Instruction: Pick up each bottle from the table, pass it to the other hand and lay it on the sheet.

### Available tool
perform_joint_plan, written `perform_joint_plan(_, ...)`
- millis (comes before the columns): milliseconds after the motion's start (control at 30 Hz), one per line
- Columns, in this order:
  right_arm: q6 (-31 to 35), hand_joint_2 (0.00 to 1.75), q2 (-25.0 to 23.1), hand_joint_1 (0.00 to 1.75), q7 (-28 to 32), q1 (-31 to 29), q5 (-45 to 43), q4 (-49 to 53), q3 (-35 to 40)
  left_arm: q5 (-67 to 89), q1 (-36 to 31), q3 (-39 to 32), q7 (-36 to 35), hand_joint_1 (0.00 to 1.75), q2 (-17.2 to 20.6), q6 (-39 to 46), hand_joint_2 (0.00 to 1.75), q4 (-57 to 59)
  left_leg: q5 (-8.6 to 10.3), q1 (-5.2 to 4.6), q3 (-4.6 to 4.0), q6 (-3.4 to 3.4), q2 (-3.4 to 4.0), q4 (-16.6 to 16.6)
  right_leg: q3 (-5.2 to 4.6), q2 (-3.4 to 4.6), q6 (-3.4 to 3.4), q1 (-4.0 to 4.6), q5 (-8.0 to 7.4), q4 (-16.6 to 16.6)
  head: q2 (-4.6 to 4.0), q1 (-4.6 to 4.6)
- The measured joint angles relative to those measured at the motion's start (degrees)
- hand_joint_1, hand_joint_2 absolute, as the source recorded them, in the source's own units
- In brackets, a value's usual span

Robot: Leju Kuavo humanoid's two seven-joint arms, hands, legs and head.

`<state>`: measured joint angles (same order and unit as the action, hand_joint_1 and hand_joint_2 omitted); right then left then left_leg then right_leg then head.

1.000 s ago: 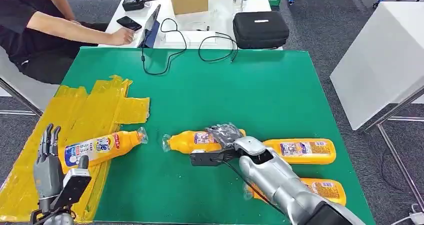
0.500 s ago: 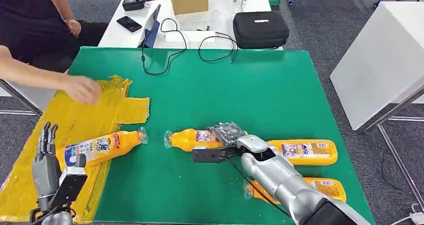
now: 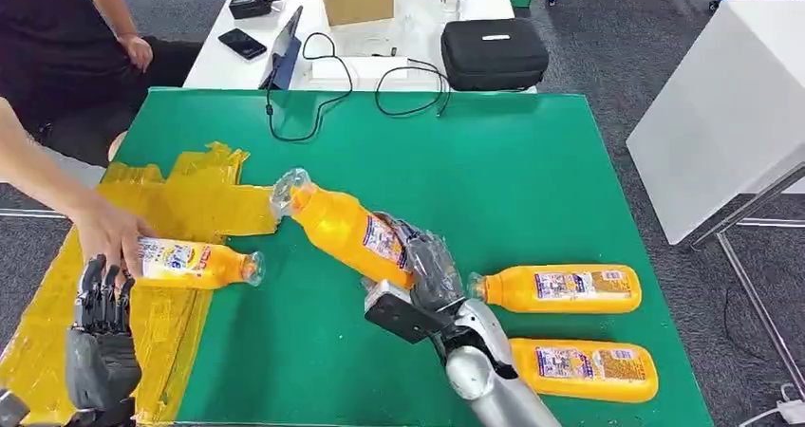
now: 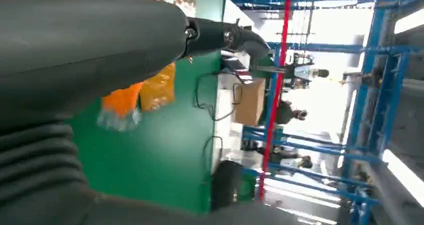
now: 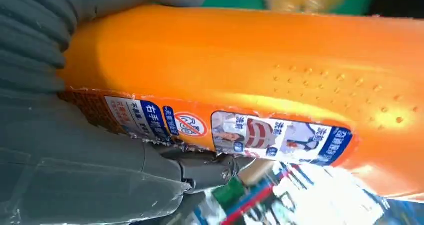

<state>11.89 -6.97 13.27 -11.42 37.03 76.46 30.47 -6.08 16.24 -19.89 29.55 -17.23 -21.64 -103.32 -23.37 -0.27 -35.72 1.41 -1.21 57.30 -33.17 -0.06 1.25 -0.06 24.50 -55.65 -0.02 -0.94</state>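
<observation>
Orange bottle in right hand grip, tilted above table; left hand empty, fingers apart.

Between my right hand, which holds a raised bottle tilted toward the yellow sheet, and my left hand, low at the near left, I see bare green bench to pass over. On the sheet a person's hand rests on a lying bottle, blocking the near part, while the sheet's far part lies bare. Two more bottles lie just right of my right hand, and cables trail over the bench's far edge.
</observation>
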Motion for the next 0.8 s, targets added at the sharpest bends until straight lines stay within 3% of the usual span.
perform_joint_plan(333, -1.84, 1.75, -4.50, 1.75, -1.33, -1.01, -0.55, 2.57, 0.48, -0.68, 1.97, 13.20, -0.02, 0.00, -1.11, 4.63, 1.75, -4.78, 0.07, 0.01, 0.03, 0.05, 0.01, 0.00, 0.06, 0.00, -0.02, 0.01, -0.05, -0.01, 0.00, 0.02)
perform_joint_plan(667, -3.00, 1.75, -10.60, 1.75, -1.79, -6.50, -1.57, -7.36, 4.57, -3.21, 1.40, 20.00, -0.26, 0.00, -0.70, 5.35, 1.75, -4.76, 0.07, 0.02, 0.02, 0.05, 0.02, -0.01, 0.03, 0.00, -0.02, 0.01, -0.04, -0.02, 0.00, -0.02)
perform_joint_plan(800, -2.01, 1.75, -11.76, 1.75, -3.30, -8.72, -5.54, -12.32, 9.85, -4.85, 0.77, 20.78, -0.28, 0.00, -0.50, 5.84, 1.75, -4.65, 0.08, 0.03, 0.01, 0.05, -0.05, -0.01, 0.04, -0.01, -0.03, 0.01, -0.03, -0.02, 0.00, -0.02)
